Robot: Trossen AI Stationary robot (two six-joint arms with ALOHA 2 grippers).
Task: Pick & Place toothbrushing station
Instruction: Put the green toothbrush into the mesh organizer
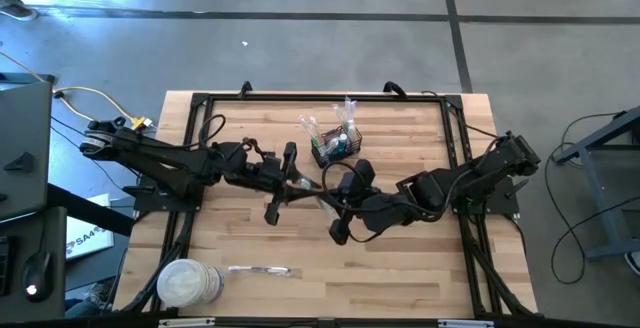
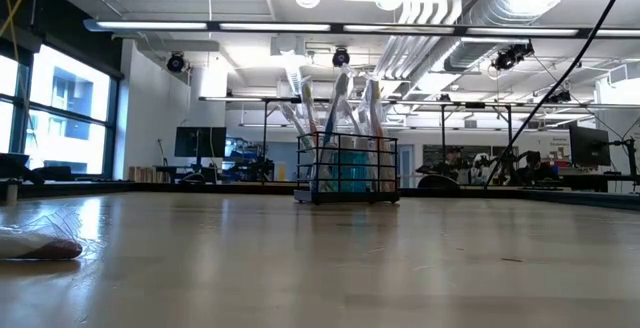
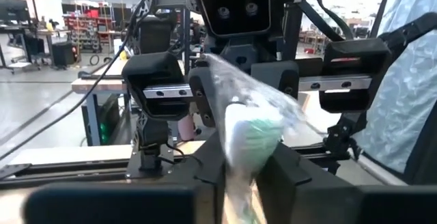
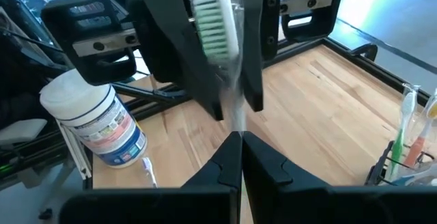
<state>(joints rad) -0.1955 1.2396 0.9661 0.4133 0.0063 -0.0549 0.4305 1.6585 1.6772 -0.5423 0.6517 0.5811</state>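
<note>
Mid-worktop, a handover: the right end effector [image 4: 240,142] is clamped shut on the handle end of a wrapped toothbrush [image 4: 220,29], and the left end effector [image 3: 240,166] has its fingers narrowed around the bristle end, though whether they grip yet I cannot tell. The basket [image 1: 335,146] sits just beyond both, already holding several brushes. Best play, I reckon: left squeezes firmly before right releases, since the slick wrapper could slip. Beside the left arm, a white tub [image 1: 187,283] waits.
</note>
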